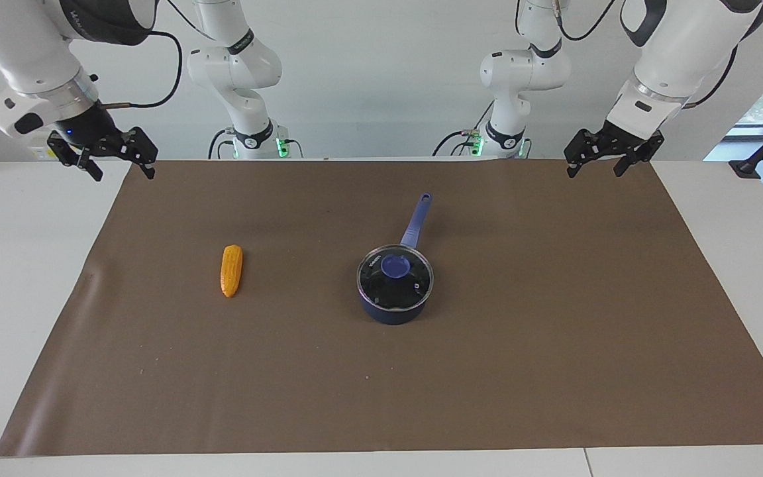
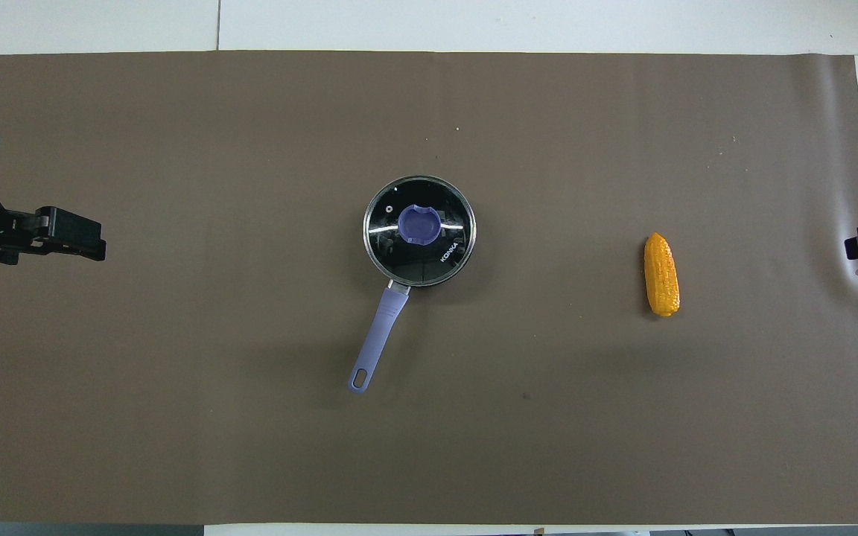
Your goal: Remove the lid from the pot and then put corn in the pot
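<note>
Centrally on the brown mat (image 1: pixel 554 344) a small dark navy-blue saucepan, the pot (image 1: pixel 395 311), is seen standing upright, its long lighter blue handle pointed toward the robots. It is covered by the lid (image 1: pixel 413 286), a round clear glass disc with a metal rim and a blue knob at its centre, which is seated flat on the pot's rim. A small yellow-orange, bumpy toy corn cob, the corn (image 1: pixel 231 269), is laid on the mat well apart from the pot, toward the right arm's end of the table, and is touched by nothing. The right gripper (image 1: pixel 120 165) is held in the air over the mat's edge at the right arm's end, its fingers spread and holding nothing. The left gripper (image 1: pixel 595 165) is held likewise over the mat's edge at the left arm's end, its fingers parted and holding nothing. Both arms are kept waiting, well apart from the pot and the corn.
</note>
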You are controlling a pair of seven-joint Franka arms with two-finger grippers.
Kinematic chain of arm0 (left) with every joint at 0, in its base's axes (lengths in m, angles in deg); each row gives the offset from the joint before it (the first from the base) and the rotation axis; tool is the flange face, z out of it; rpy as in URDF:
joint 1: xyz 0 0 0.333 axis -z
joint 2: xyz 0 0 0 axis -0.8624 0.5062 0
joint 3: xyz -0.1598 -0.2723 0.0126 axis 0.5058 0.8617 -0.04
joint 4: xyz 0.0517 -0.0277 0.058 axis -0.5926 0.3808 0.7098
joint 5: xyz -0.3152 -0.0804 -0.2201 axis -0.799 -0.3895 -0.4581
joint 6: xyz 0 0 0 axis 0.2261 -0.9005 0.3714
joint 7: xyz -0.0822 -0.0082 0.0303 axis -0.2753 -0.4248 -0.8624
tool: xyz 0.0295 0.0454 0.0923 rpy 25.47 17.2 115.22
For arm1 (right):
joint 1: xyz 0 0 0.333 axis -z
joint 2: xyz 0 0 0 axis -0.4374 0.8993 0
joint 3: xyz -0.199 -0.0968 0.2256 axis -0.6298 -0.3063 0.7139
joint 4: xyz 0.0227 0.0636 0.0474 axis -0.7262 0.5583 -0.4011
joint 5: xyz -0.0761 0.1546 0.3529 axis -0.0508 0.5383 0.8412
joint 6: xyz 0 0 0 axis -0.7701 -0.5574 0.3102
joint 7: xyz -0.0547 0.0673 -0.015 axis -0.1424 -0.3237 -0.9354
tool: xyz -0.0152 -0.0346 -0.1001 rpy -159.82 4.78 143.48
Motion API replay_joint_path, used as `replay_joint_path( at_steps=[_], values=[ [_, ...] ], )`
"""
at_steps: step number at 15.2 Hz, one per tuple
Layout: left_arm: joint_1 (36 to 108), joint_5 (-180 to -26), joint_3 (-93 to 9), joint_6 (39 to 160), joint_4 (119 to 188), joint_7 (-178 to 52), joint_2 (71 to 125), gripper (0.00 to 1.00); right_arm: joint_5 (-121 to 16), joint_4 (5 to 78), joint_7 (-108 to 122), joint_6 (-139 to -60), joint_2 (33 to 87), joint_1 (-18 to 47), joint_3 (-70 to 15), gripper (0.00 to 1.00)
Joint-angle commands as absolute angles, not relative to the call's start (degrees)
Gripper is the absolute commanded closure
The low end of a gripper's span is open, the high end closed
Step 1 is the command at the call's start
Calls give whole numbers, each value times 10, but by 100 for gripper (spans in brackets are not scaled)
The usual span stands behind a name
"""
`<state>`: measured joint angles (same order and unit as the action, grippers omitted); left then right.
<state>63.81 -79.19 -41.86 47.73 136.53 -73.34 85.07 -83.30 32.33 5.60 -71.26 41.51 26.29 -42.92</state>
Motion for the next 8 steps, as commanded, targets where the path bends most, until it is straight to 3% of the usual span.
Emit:
replay_joint_path(
  at_steps=[1,8],
  values=[
    [638,-799,-424,476,1363,-742,849,0,-835,329,56,-708,410,271,-426,0],
    [645,-799,-423,493,1363,-726,847,0,-835,329,56,-707,410,265,-426,0]
  ],
)
